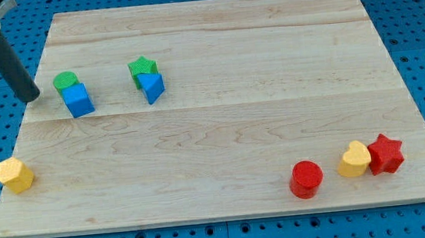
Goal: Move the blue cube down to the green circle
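The blue cube (79,100) sits at the upper left of the wooden board (221,133), touching the green circle (65,81), which lies just above and to its left. My tip (31,96) rests at the board's left edge, a short way left of both blocks and apart from them. The dark rod slants up to the view's top left corner.
A green star (142,67) touches a blue triangle (151,86) right of the cube. A yellow block (14,175) lies at the lower left. A red cylinder (306,178), a yellow heart (353,159) and a red star (386,153) lie at the lower right.
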You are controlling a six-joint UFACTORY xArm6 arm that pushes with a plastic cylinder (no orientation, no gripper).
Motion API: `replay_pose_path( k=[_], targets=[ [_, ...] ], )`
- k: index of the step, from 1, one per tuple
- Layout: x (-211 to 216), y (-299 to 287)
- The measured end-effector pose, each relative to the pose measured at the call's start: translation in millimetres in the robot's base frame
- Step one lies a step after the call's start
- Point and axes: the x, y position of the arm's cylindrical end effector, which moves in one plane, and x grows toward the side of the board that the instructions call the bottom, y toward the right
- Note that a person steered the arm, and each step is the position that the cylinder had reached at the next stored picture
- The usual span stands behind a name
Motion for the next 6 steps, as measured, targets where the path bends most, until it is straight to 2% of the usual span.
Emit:
replay_pose_path(
  k=[2, 3, 4, 5, 6],
  targets=[
    [2, 91],
    [1, 60],
    [25, 49],
    [35, 76],
    [21, 107]
  ],
)
